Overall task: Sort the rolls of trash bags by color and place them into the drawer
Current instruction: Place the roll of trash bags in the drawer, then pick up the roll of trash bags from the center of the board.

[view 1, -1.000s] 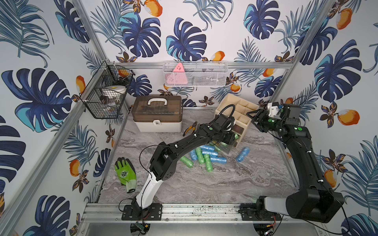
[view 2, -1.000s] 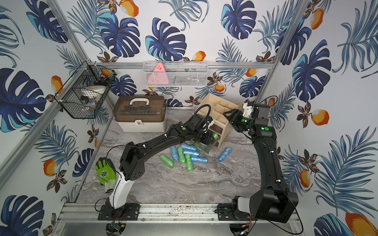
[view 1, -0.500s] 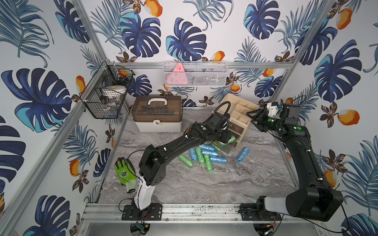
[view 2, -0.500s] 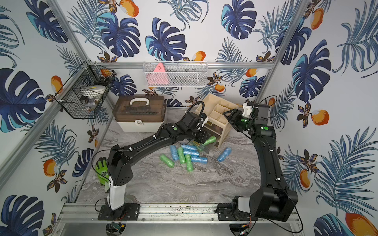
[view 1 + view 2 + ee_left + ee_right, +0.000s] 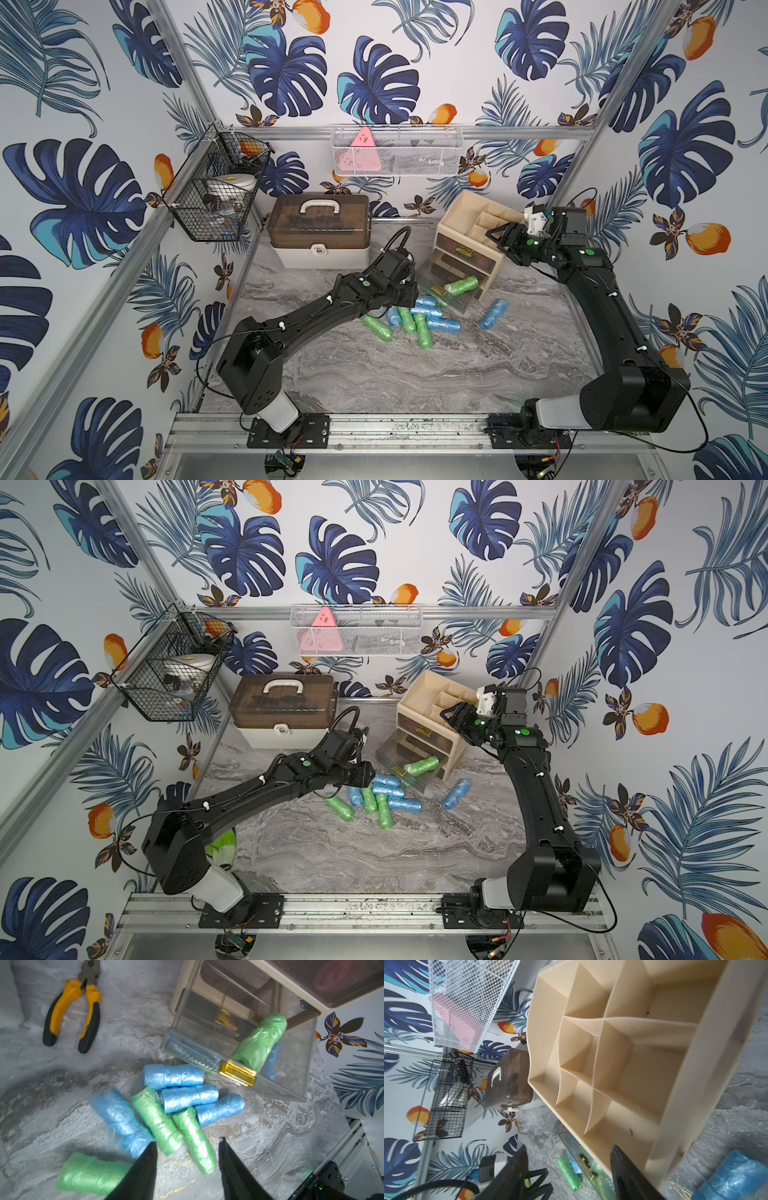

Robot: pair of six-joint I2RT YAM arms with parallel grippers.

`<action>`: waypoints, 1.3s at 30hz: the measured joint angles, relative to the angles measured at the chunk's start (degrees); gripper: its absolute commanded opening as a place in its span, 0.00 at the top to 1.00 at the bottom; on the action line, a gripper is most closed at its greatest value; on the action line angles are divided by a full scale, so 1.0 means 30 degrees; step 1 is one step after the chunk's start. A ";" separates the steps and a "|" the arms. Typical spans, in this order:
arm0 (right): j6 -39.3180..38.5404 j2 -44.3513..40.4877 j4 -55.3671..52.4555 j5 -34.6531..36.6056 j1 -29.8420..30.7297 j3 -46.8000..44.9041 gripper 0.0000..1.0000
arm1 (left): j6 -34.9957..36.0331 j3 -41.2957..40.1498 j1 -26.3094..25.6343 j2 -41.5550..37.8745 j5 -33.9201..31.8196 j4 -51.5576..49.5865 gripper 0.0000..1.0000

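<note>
Mostly the left arm [image 5: 249, 796] is hiding the glove [image 5: 222, 848]. The right tool [image 5: 569, 1147], jaws apart and empty, is hovering by the organizer [image 5: 633, 1064]. The open drawer [image 5: 195, 1055] is holding one green roll [image 5: 259, 1041]; a blue blur behind its wall is reading unclear. Loose rolls [image 5: 178, 1095] are lying on the tabletop [image 5: 270, 1136] just beyond the left tool [image 5: 188, 1140], also gaping empty.
</note>
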 measured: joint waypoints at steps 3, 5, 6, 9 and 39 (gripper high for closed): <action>-0.0670 0.0255 -0.0532 0.1078 0.0663 0.0634 0.37 | -0.0656 -0.1384 0.0583 -0.1013 0.0270 0.0408 0.48; -0.0860 0.0277 -0.0546 0.1741 0.0809 0.0823 0.39 | -0.1100 -0.2412 0.1078 -0.1676 0.0306 0.0546 0.48; -0.0940 0.0299 -0.0554 0.2084 0.0816 0.0896 0.40 | -0.1158 -0.2769 0.1246 -0.1872 0.0313 0.0568 0.48; -0.1093 0.0714 -0.0576 0.2543 0.0860 0.1523 0.44 | -0.1515 -0.3847 0.1727 -0.2273 0.0590 0.0605 0.48; -0.1202 0.2375 -0.1100 0.3723 0.0976 0.3767 0.48 | -0.3621 -0.8437 0.3424 0.0670 0.3009 0.5311 0.54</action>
